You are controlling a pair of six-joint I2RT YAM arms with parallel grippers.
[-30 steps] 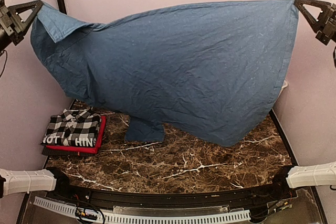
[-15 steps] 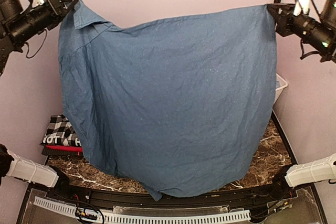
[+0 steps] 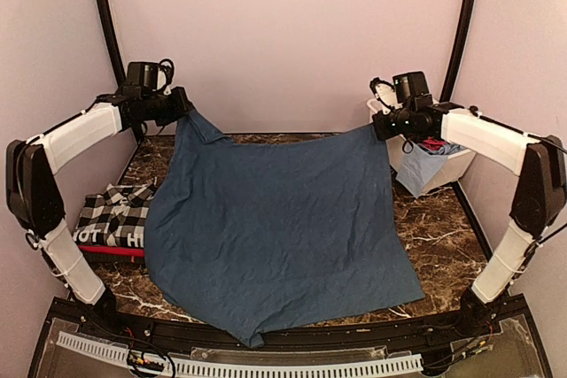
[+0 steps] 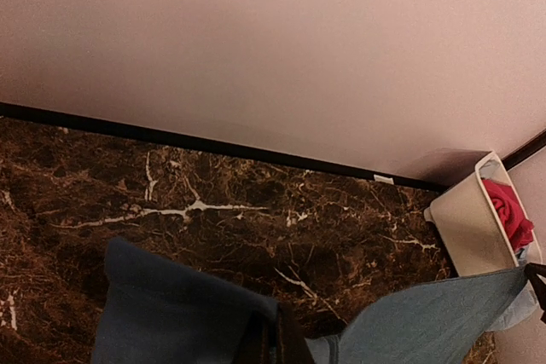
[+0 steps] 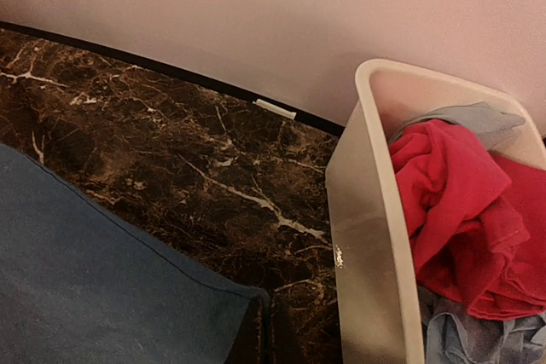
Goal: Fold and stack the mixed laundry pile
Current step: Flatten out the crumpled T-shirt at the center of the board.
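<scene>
across desk [image 3: 443,227] centre: navy blue tee [image 3: 275,236], far corners pinched shut in left claw [image 3: 182,110] and right claw [image 3: 377,127], held taut to lay flat for folding; near hem seemingly overhangs edge. folded checked one [image 3: 120,214] at left.

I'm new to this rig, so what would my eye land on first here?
A big blue garment is draped over the middle of the table, its far corners pinched by the left hand and right hand. A folded checked piece lies at the left edge, and a white tub at the far right holds red cloth.
</scene>
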